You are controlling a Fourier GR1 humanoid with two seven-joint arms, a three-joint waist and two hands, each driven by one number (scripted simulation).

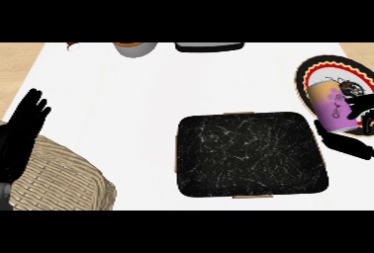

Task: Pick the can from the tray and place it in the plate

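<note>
White counter (pixel 131 99): one tray (pixel 252 155), one plate (pixel 312 69), one can (pixel 327 101) (within right hand's (pixel 349 143) fingers (pixel 359 105)), left hand's (pixel 22 133) straight.

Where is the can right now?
In the head view the can is at the far right, off the tray, over the plate, with the right hand curled round it.

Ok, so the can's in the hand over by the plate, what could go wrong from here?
The can, held in the right robot hand, looks to sit over the rim of the plate rather than its middle; released here, it might tip off. The right robot hand also hides the can's lower end, so contact is hard to judge.
</note>
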